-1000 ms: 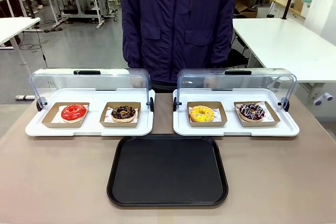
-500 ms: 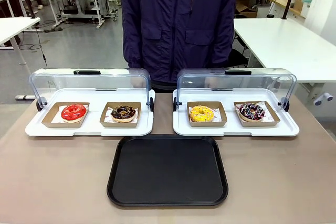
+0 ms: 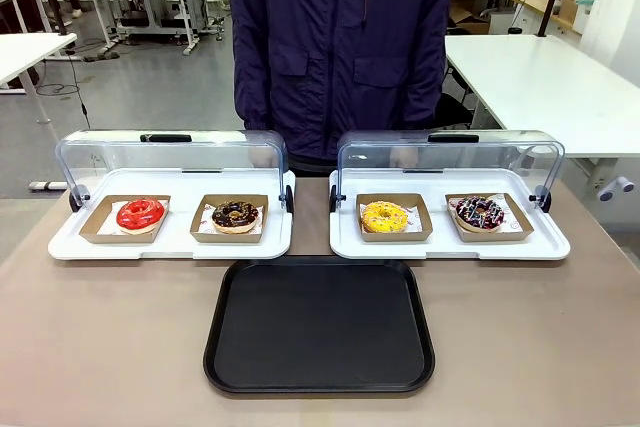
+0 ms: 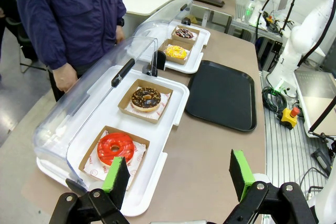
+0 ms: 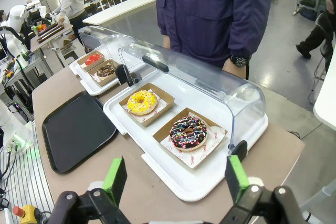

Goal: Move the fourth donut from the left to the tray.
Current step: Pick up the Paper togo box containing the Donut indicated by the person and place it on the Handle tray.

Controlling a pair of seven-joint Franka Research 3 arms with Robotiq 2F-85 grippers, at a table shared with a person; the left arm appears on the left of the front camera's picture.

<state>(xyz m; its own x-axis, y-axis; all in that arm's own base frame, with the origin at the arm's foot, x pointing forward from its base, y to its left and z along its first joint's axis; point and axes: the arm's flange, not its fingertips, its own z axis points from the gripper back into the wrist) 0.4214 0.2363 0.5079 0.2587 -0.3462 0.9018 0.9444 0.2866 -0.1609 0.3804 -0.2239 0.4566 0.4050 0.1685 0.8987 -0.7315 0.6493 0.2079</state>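
Observation:
The fourth donut (image 3: 480,212), chocolate-glazed with white and pink stripes and sprinkles, rests in its brown holder at the right end of the right white display tray; the right wrist view shows it as donut (image 5: 188,132), the left wrist view as donut (image 4: 184,33). The black tray (image 3: 320,325) lies bare in the table's middle, in front of both display trays, also seen as tray (image 4: 223,94) and tray (image 5: 76,128). My right gripper (image 5: 175,179) hangs open above the table's right end, short of the donut. My left gripper (image 4: 180,175) stands open near the red donut (image 4: 115,148).
A red donut (image 3: 140,214) and a crumb-topped chocolate donut (image 3: 236,214) sit in the left display tray (image 3: 170,244); a yellow donut (image 3: 385,216) shares the right one (image 3: 450,247). Both clear lids are raised. A person (image 3: 340,42) stands at the far edge.

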